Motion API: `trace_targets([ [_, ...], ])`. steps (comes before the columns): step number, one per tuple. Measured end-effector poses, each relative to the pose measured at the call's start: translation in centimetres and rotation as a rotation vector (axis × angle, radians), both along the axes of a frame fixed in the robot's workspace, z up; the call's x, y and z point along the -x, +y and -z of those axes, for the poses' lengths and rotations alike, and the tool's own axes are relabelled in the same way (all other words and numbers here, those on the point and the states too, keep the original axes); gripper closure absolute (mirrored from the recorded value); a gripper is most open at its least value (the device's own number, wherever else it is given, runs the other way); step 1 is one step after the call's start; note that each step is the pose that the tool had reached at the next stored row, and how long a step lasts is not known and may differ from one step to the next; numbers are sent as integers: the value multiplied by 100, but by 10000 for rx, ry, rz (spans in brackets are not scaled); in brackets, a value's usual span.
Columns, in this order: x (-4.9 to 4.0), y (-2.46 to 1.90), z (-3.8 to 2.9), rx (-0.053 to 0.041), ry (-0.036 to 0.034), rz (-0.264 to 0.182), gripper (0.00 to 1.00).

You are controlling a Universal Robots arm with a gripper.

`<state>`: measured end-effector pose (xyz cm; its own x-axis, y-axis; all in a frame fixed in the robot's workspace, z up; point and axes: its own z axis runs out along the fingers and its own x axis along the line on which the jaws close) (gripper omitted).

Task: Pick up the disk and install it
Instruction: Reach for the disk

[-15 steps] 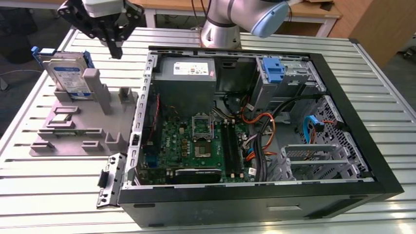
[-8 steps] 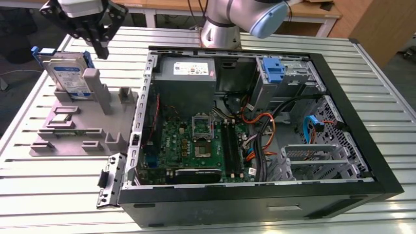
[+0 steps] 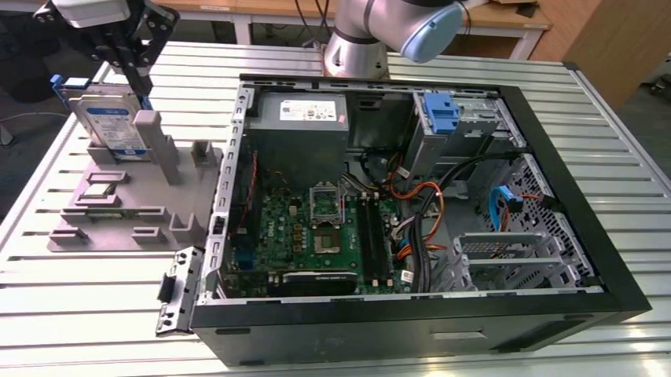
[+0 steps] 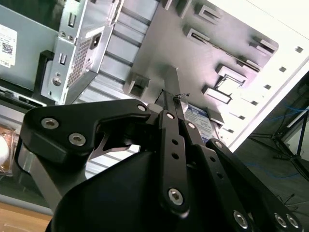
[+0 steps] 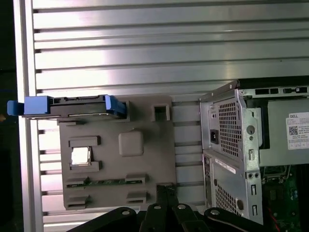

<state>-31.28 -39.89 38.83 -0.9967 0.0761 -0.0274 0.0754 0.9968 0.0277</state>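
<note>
Computer case (image 3: 419, 196), open, nearest. Grey fixture (image 3: 115, 212) at the exterior view's left of it; disk (image 3: 105, 118) upright in fixture's far slot. Gripper (image 5: 166, 188) hovers over fixture, fingers together, empty. Pickup likely wants jaws spread, centred across disk's flat faces, lowered straight.

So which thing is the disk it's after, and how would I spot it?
Start at the big open computer case; beside it, on the exterior view's left, lies a grey moulded tray. At the tray's far end the disk stands on edge: a flat silver slab with a white-and-blue label and blue plastic bracket; nothing else there is blue.
</note>
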Motion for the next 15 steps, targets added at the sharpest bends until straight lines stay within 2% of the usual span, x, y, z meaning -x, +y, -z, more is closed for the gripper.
trace_targets([
  [2,38,0,0,1,0,0,90],
  [15,94,0,1,1,0,-1,90],
])
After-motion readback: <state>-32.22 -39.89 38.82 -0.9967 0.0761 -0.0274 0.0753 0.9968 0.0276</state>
